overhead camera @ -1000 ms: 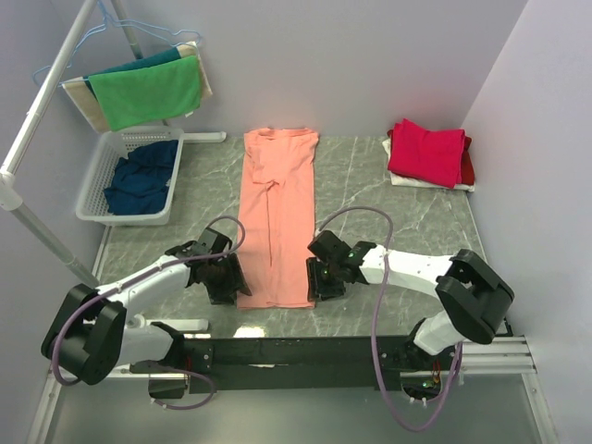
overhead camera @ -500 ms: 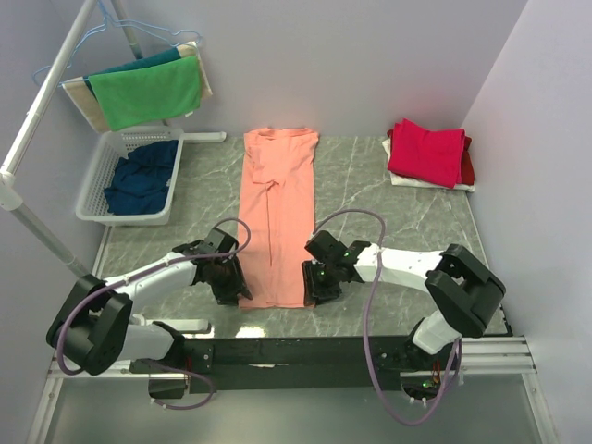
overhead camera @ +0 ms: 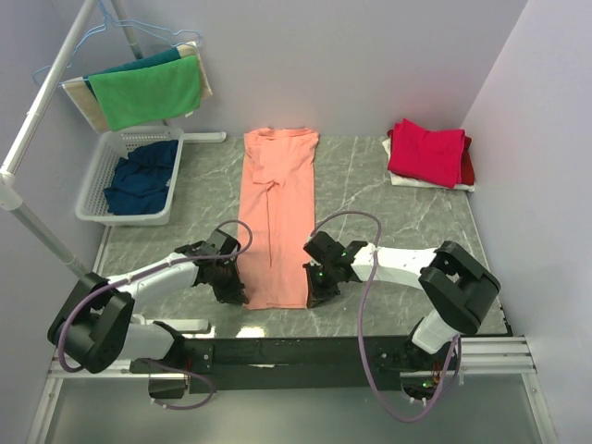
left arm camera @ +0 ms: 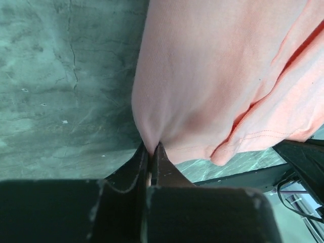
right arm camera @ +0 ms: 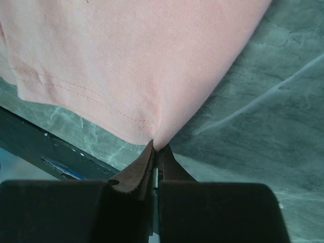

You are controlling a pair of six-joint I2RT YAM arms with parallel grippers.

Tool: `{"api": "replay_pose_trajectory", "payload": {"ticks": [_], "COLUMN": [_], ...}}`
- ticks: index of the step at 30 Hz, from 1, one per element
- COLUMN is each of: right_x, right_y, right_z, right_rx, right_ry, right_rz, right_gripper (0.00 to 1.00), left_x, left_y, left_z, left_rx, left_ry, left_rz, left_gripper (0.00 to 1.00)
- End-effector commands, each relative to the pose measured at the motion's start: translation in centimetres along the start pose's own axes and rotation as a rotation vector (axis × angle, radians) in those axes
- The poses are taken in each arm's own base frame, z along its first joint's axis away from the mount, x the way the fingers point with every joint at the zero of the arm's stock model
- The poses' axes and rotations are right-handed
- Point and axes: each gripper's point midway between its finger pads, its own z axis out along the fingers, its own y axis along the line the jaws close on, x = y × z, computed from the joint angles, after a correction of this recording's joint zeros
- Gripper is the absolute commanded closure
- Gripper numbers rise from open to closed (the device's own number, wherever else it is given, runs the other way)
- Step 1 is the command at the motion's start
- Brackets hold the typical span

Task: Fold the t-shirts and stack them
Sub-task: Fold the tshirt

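As we find the shirt: the salmon-orange t-shirt (overhead camera: 276, 208) lies on the table (overhead camera: 388, 227) as a long narrow strip, sides already turned in, collar end far and hem end near the arm bases.
Left gripper: the left gripper (left arm camera: 151, 151) is clamped on the near-left corner of the strip. The cloth bunches into a small peak where it enters the fingers.
Right gripper: the right gripper (right arm camera: 155, 148) is likewise clenched on the near-right corner, just beside the stitched hem line.
Other garments: a folded stack (overhead camera: 427, 153) of crimson-pink over red sits at the far right of the table. The navy t-shirts (overhead camera: 141, 176) lie crumpled in the basket (overhead camera: 92, 205) at left. The green cloth (overhead camera: 148, 92) hangs above it and is no part of the job.
Handling, our judgement: the fabric is light, limp and thin. It drapes and puckers at each pinch, so it will sag between the two holds and trail along the table if raised unevenly (nothing here is fragile or slippery).
Where to hold: we judge the two hem corners to be the right purchase. Both pinches should take in every layer of the strip. From the wrist views we cannot tell whether the lower layers are caught.
Risk: we judge that a layer left out of either pinch would stay on the table and spoil the fold.
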Motion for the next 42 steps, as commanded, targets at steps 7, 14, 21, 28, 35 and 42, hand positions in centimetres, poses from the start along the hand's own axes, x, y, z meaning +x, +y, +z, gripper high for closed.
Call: {"api": "replay_pose_trajectory", "payload": {"ticks": [7, 14, 21, 28, 35, 42], "right_x": [3.4, 6.7, 6.8, 4.7, -0.4, -7.6], "right_y": [-0.5, -0.9, -0.2, 1.1, 2.0, 1.2], "right_z": [-1.2, -2.9, -6.2, -7.4, -9.5, -11.5], "right_rx": [0.026, 0.006, -0.043, -0.033, 0.048, 0.096], "right_ry": [0.015, 0.03, -0.037, -0.108, -0.244, -0.385], "right_rz": [-0.029, -0.032, -0.043, -0.058, -0.103, -0.076], "right_gripper": [1.0, 1.0, 1.0, 1.0, 1.0, 1.0], "left_x": [2.9, 6.2, 8.6, 6.1, 1.8, -6.0], "left_y": [2.5, 3.2, 3.3, -0.5, -3.3, -6.2], "left_z": [0.5, -0.4, -2.7, -4.8, -4.8, -7.1], "left_rx": [-0.091, -0.086, -0.051, -0.022, -0.102, -0.127], "left_ry": [0.023, 0.063, 0.068, -0.023, -0.153, -0.351], "left_rz": [0.025, 0.022, -0.007, 0.042, 0.069, 0.013], "left_gripper": [0.99, 0.99, 0.99, 0.99, 0.99, 0.99]}}
